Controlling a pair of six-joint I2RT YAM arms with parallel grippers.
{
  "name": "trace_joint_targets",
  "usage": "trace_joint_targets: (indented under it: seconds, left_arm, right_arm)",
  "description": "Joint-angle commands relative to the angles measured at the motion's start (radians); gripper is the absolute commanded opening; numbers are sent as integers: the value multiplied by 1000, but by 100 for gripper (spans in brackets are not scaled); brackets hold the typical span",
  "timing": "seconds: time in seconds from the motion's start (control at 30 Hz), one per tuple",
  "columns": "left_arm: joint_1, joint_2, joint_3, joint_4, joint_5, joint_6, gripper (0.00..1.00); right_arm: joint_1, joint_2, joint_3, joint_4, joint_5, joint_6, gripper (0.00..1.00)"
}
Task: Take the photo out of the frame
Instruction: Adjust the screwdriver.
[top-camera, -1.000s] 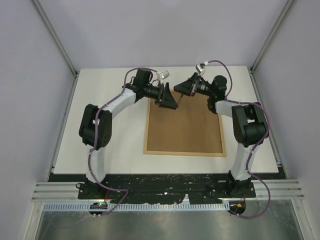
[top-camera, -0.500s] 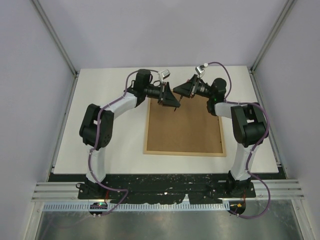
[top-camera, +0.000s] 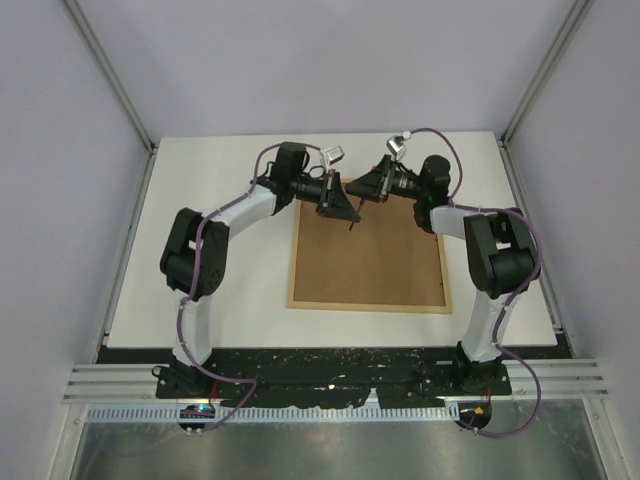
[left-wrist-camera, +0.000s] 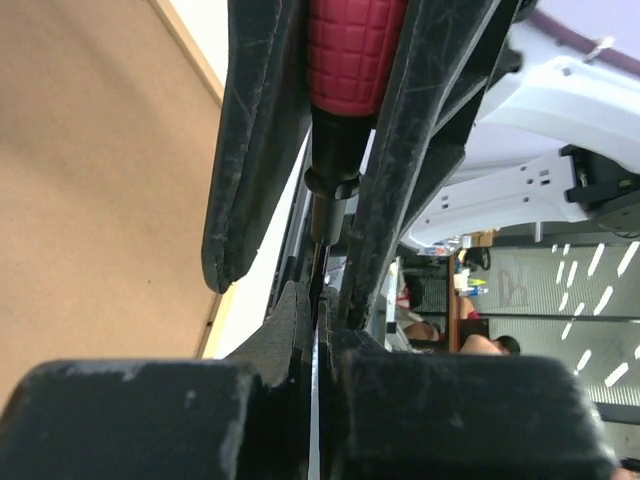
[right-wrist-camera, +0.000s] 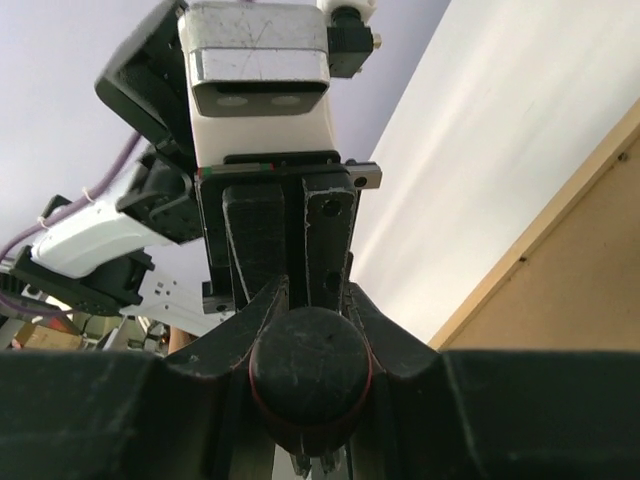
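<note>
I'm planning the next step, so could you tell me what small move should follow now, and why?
Probably open the right gripper and draw it back. The right gripper clamps the red-handled tool by its handle, while the shaft runs between the left's closed fingers, above the frame's far edge. The brown back panel is not yet out.

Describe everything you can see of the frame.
The frame lies flat on the white table, back up: a thin light-wood border around a plain brown fibreboard panel, no photo showing. The left claw and the right claw, which holds a red-handled screwdriver, meet above its far edge; contact cannot be told.
</note>
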Motion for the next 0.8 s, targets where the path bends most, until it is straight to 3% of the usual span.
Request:
trace_joint_targets:
  seconds: [0.0, 0.03, 0.07, 0.1, 0.13, 0.17, 0.23, 0.27, 0.3, 0.33, 0.37, 0.43, 0.53, 0.63, 0.77]
  left_arm:
    - [-6, -59, 112, -449, -31, 343, 0]
    - [-8, -63, 141, -543, -54, 420, 0]
    - [-6, -68, 174, -650, -85, 509, 0]
    - [-3, -74, 194, -718, -104, 564, 0]
    - [3, -83, 194, -758, -119, 607, 0]
    - [9, -91, 197, -810, -131, 649, 0]
    - [14, -100, 211, -890, -140, 733, 0]
    - [12, -97, 226, -942, -145, 776, 0]
    - [12, -97, 229, -965, -141, 815, 0]
    - [12, -99, 229, -990, -141, 850, 0]
    - [14, -103, 225, -999, -145, 867, 0]
    - [14, -122, 197, -996, -166, 885, 0]
    - [12, -139, 175, -996, -179, 910, 0]
    - [11, -137, 178, -1005, -171, 933, 0]
    - [0, -132, 189, -1024, -151, 970, 0]
  right_arm:
    - [5, -143, 49, -285, -94, -253, 30]
    - [4, -157, 84, -365, -132, -319, 32]
    - [4, -178, 106, -580, -152, -448, 32]
    - [4, -189, 156, -683, -178, -616, 32]
    - [4, -200, 179, -917, -180, -712, 33]
    - [4, -201, 233, -1003, -186, -859, 36]
    - [5, -183, 303, -1360, -198, -1014, 41]
    - [4, -177, 321, -1421, -207, -1050, 43]
    - [5, -158, 360, -1532, -209, -1116, 59]
    - [5, -152, 383, -1593, -209, -1142, 61]
    - [4, -134, 423, -1701, -209, -1211, 71]
    - [11, -123, 477, -1826, -211, -1341, 73]
    - [26, -166, 436, -1828, -162, -1383, 75]
    - [45, -244, 353, -1686, -122, -1313, 78]
    - [57, -255, 308, -1639, -178, -1310, 75]
